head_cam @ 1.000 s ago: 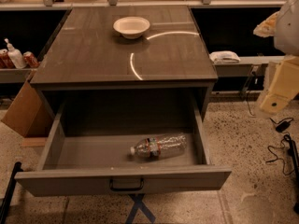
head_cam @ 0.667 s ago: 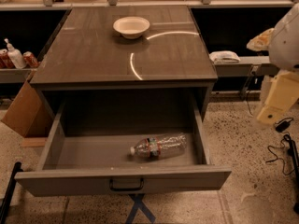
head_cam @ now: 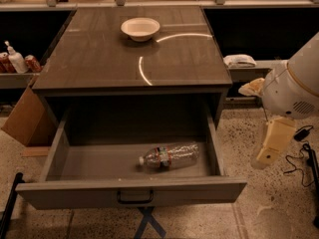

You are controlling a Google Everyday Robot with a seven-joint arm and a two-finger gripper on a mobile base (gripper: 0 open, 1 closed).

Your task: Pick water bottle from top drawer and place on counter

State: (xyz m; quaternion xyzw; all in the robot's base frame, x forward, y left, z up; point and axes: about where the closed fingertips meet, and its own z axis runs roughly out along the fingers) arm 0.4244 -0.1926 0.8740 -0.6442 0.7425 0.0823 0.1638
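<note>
At the far left a white pump bottle (head_cam: 15, 59) stands on a narrow side shelf (head_cam: 20, 78) between red cans (head_cam: 33, 63), and below the shelf a cardboard box (head_cam: 21, 119) leans against the cabinet's side. The counter (head_cam: 99, 54) fills the upper middle of the view, its glossy wood-grain top marked by curved light reflections. A pale bowl (head_cam: 140, 28) sits upright toward its back edge. Beneath the counter the top drawer (head_cam: 75, 195) stands pulled well out, its flat front panel nearest the camera with a small dark handle (head_cam: 135, 197) at the centre. The water bottle (head_cam: 169, 156) lies on its side on the drawer floor, a little right of centre and closer to the front panel than to the back. Its white cap points left and its red-and-dark label band sits near the cap end. Nothing touches it. On the speckled floor in front of the drawer there is a blue cross of tape (head_cam: 147, 224). Right of the cabinet a white folded item (head_cam: 240, 60) rests on the other side shelf. At the right edge the robot arm (head_cam: 295, 86) shows as a rounded white housing, and the gripper (head_cam: 272, 143) hangs below it as a cream-coloured piece, outside the drawer, beside its right wall and well apart from the bottle. The gripper is spread wide open. Dark cables (head_cam: 298, 159) trail on the floor near it.
</note>
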